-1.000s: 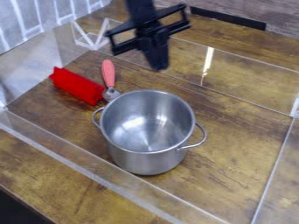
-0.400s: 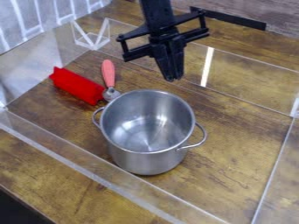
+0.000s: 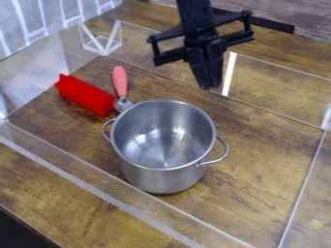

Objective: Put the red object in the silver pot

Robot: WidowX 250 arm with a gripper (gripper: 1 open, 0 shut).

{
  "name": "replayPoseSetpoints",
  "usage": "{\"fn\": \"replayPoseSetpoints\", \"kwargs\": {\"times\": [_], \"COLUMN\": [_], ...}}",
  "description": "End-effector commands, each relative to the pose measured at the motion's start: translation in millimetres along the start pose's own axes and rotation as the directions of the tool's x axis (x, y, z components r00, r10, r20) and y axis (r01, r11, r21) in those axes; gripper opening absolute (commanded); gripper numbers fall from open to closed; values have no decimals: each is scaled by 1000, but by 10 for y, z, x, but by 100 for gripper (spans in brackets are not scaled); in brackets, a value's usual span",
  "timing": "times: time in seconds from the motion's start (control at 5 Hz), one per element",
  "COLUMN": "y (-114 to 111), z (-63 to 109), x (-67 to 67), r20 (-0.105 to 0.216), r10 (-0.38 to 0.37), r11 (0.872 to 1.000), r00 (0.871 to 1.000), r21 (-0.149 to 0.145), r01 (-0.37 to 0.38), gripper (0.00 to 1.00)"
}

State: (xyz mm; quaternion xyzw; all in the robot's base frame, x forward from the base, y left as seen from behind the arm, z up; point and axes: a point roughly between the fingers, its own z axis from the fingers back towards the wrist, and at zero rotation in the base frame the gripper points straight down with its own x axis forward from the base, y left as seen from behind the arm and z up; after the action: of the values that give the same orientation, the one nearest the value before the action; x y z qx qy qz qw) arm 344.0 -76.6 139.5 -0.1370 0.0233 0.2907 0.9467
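I see my gripper [image 3: 207,81] with its fingers pressed together, holding nothing, above the wooden table [image 3: 272,184] behind the silver pot [image 3: 163,145]. The red object [image 3: 84,94] lies left of the pot, beside a pink-handled utensil [image 3: 120,84].

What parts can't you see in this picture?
One camera view only.
- Gripper: its fingertips are dark and blurred together, so any gap between them is unclear.
- Pink-handled utensil: its metal end sits behind the silver pot rim.
- Red object: its underside is hidden.
- Pot's far outer wall: hidden by the pot itself.
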Motion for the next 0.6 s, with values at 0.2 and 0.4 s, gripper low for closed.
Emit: {"fn": "replayPoseSetpoints", "kwargs": {"times": [0.2, 0.4], "y": [108, 270], "z": [125, 161], "x": [123, 163], "r20": [59, 77], "r10": [-48, -10], "r11": [999, 1000], "r00": [997, 997], "r21": [1, 9], "r01": [48, 9], "gripper": [0, 0]}}
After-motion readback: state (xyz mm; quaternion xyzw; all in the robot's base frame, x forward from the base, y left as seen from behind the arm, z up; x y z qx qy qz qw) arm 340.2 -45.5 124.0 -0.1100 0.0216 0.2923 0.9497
